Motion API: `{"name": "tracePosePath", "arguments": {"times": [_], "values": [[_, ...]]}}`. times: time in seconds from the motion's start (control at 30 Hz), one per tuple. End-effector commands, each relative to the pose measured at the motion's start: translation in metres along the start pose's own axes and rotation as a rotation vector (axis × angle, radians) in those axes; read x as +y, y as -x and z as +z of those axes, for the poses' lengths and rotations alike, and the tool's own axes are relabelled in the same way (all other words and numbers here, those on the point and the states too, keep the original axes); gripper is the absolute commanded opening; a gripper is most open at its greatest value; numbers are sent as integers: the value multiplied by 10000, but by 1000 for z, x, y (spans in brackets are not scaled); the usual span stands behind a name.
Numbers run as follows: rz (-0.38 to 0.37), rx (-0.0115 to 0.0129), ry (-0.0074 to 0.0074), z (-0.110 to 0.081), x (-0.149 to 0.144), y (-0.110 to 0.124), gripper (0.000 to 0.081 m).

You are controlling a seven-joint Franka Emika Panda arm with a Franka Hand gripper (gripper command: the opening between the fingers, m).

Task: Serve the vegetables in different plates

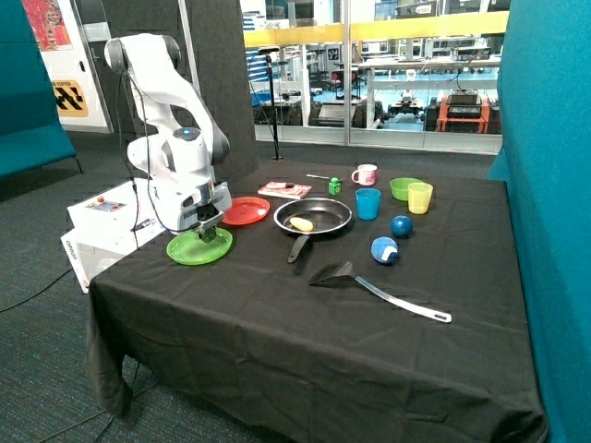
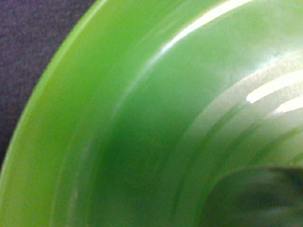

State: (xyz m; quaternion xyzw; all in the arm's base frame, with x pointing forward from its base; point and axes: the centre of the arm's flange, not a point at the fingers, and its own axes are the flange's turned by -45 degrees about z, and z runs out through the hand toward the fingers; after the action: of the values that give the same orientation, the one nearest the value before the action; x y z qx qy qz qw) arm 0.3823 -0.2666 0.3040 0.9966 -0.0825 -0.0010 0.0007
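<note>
1. Right under the claw (image 1: 207, 228) lies the green plate (image 1: 199, 247), at the table's (image 1: 305, 341) near corner. The claw hangs low over the plate, at or almost at its surface.
2. Whether the claw is released or clenched I cannot tell; the outside view shows only its dark tip against the plate.
3. Close in, the wrist view is filled by the plate's ridged surface (image 2: 118, 132), with a dark green lumpy shape (image 2: 258, 198) at one corner. That is likely the green vegetable, on the plate or just being set there; which of the two I cannot say.
4. Just beyond the claw sits the red plate (image 1: 246, 211), touching or nearly touching the green one. Nothing shows on it.
5. Further on, past the red plate, is the black pan (image 1: 313, 217), handle pointing back toward the table's front.
6. Inside the pan lies the yellow vegetable (image 1: 302, 223): a pale, small oval, its long axis running roughly across the pan.
7. Judged from this, the next move runs from the claw over the red plate to the pan, then back to the red plate.
</note>
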Motion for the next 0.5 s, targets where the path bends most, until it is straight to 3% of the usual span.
{"name": "tracePosePath", "arguments": {"times": [0.0,0.03,0.1,0.13,0.17,0.2,0.23,0.47], "values": [[99,19,-16,0,-2,0,693],[-342,20,-16,-1,-2,0,704],[106,19,-16,-1,-3,1,737],[-593,20,-16,-2,-3,-2,754],[-585,20,-16,-2,-3,-3,770],[-86,19,-16,-2,-3,-2,789],[-450,20,-16,-2,-4,-3,798],[-448,20,-16,-5,-5,-4,808]]}}
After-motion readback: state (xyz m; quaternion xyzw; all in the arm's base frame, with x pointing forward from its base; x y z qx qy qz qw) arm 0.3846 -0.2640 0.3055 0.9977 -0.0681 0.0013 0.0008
